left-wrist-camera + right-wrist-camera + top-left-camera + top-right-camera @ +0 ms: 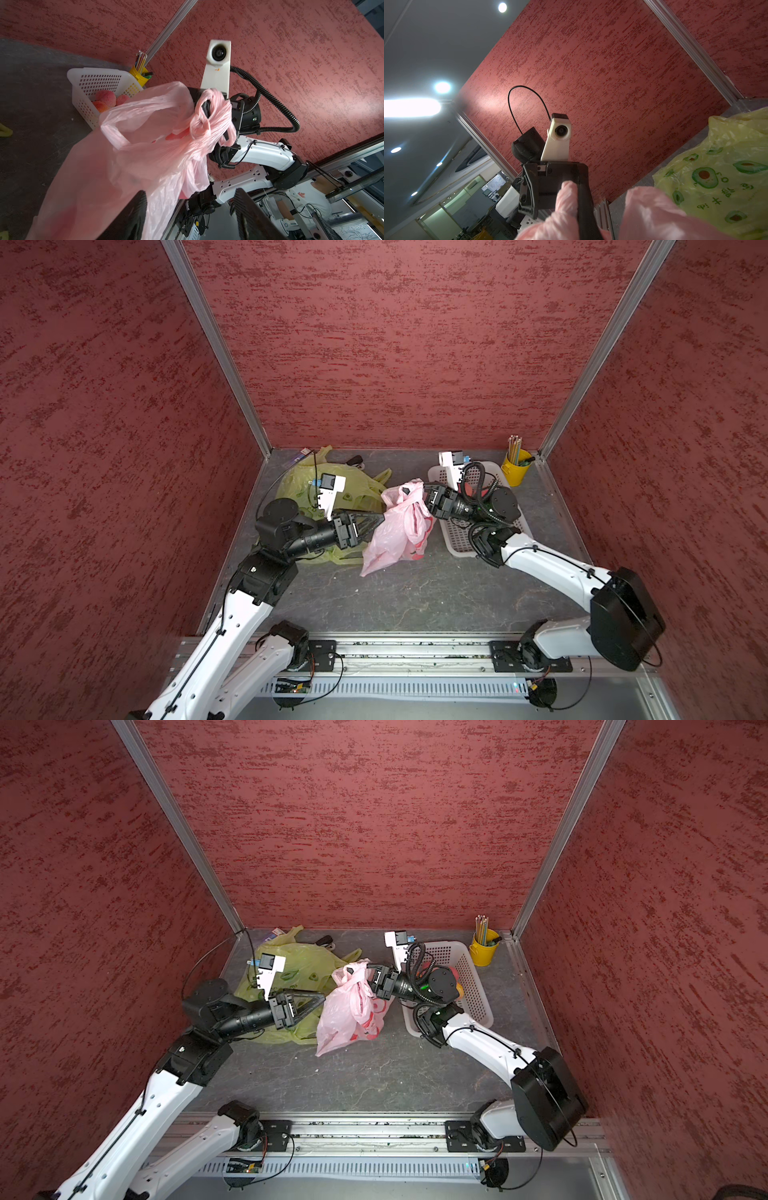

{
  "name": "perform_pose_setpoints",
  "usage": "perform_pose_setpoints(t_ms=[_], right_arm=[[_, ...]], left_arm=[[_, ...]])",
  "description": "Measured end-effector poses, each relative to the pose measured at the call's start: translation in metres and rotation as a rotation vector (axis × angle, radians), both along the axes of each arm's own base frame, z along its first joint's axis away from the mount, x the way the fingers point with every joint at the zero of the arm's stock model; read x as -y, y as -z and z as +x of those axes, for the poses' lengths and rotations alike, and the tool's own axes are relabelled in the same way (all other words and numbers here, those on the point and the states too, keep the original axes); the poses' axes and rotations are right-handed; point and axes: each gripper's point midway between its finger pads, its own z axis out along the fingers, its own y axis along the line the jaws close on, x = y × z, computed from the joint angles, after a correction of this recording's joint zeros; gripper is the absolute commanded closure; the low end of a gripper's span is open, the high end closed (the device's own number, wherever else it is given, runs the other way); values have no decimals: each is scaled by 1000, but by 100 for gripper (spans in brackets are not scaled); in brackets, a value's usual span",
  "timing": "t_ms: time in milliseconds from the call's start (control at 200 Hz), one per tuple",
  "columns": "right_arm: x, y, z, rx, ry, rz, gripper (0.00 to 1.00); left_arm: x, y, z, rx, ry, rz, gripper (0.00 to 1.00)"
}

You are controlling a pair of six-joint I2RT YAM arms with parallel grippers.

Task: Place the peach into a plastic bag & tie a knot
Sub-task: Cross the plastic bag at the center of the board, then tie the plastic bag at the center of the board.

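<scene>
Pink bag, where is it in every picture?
In a top view: the pink bag is mid-table, between the two arms.
In a top view: the pink bag is likewise mid-table.
Left wrist: it fills the picture's centre, close up.
Right wrist: only its pink plastic, along the picture's lower edge.
Shared landmark: the yellow-green bag beside it; left wrist shows the white basket instead.

A pink plastic bag (347, 1017) sags on the grey bench (374, 1081). Its bunched top is held up by the right gripper (371, 981), which is clamped on it. The left gripper (321, 997) noses against the bag's other side. Behind that arm lies a crumpled yellow-green bag (303, 965). A white basket (473, 986) and a yellow pencil cup (484, 952) sit beyond the right arm.
</scene>
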Motion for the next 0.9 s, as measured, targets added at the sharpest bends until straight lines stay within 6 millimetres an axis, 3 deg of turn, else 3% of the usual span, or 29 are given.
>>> perform_pose_setpoints(t_ms=[155, 281, 501, 691, 897], right_arm=[[0, 2, 0, -4, 4, -11, 100], [1, 0, -1, 2, 7, -13, 100], [2, -1, -2, 6, 6, -14, 100], [2, -1, -2, 6, 5, -15, 100], [2, -2, -4, 10, 1, -15, 100]], left_arm=[[0, -26, 14, 16, 12, -43, 32], [12, -32, 23, 5, 49, -44, 33], [41, -30, 22, 8, 130, -2, 32], [51, -23, 26, 14, 133, 44, 32], [54, -10, 35, -1, 112, 83, 46]])
